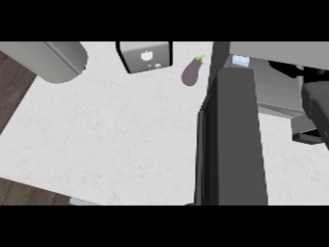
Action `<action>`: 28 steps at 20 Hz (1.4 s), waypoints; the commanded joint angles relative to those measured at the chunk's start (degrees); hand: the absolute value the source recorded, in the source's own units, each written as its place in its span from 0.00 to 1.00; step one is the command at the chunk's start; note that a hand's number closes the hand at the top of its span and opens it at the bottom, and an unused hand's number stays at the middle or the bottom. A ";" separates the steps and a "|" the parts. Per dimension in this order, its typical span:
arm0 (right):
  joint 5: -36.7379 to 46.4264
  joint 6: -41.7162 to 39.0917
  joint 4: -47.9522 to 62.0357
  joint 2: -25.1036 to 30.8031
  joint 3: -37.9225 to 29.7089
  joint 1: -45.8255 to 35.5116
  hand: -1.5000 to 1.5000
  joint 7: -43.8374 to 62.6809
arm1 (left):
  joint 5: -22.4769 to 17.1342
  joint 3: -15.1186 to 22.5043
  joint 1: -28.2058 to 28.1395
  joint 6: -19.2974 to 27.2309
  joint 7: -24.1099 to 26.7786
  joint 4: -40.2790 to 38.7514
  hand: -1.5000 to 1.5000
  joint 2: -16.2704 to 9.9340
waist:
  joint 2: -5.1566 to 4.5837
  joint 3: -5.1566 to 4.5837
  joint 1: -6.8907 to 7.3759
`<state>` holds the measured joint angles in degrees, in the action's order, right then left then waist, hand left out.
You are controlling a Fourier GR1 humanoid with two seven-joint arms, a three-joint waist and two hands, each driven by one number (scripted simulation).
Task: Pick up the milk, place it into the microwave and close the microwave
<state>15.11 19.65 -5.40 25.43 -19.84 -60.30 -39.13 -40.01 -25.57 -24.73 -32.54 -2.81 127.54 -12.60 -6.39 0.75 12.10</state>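
head view: the small pale blue-and-white milk carton [239, 61] shows only as a corner inside the grey box-shaped microwave [281, 91], behind its dark open door [232, 140]. likely light, stiff and smooth-sided; its flat sides look best to take hold of. the black right hand [292, 69] reaches into the cavity; whether it holds the carton i cannot tell. nothing else shows inside. on the white marble counter [102, 135] lie a purple eggplant [192, 72] and a grey toaster [145, 56].
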 commanded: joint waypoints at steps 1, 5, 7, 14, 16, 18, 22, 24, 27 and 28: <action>-0.08 -0.52 -0.05 1.13 -0.24 -1.01 1.00 0.57 | 0.84 0.18 0.72 0.16 -0.18 -0.45 0.00 -0.19 | -0.15 -0.02 0.11; -2.32 -3.33 -1.06 -2.94 -2.20 -1.94 0.00 -2.09 | 1.26 0.05 0.84 0.20 -0.36 -0.33 0.00 -0.41 | 0.63 0.20 0.55; -1.08 -5.68 -0.63 -4.32 -0.83 -2.71 0.00 -2.36 | 1.55 0.50 1.30 -0.63 -0.39 -0.96 0.00 -0.91 | 0.58 -0.05 0.95; 3.03 -1.13 2.11 -8.12 3.01 -6.40 0.00 5.42 | 2.66 1.38 3.24 -0.04 -0.81 -2.77 0.00 -0.97 | 0.74 -0.50 1.12; 3.10 0.20 1.93 -8.88 3.03 -7.51 0.00 6.50 | 3.32 1.59 3.88 0.68 -0.98 -2.12 0.00 -0.80 | 0.96 -0.44 0.56; 3.10 0.33 1.88 -9.44 3.01 -8.82 0.00 7.67 | 3.38 2.48 3.89 0.10 -1.08 -3.41 0.00 -0.52 | 1.05 -0.54 0.18; 3.42 2.52 1.32 -12.01 3.14 -10.36 0.00 8.10 | 3.99 2.64 3.89 -0.13 -1.16 -3.94 0.00 -0.51 | 1.54 -0.55 -0.01; 3.13 2.22 0.70 -12.33 2.69 -11.84 0.00 8.23 | 4.09 2.98 3.77 0.21 -2.01 -3.30 0.00 -0.78 | 1.79 -0.48 -0.18; 2.38 3.01 0.13 -12.48 1.59 -11.43 0.00 7.21 | 3.98 3.76 3.20 -1.29 -1.74 -5.12 0.00 -0.53 | 1.99 -0.53 -1.09; 2.26 3.10 0.01 -12.74 1.35 -11.15 0.00 6.72 | 5.15 4.67 4.38 -0.02 -2.22 -4.00 0.00 -0.06 | 1.97 -0.42 -2.13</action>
<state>19.97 22.79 -3.90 14.99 -16.05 -69.75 -32.27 -35.90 -22.20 -20.92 -32.76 -4.56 123.61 -13.13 -5.19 0.35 10.73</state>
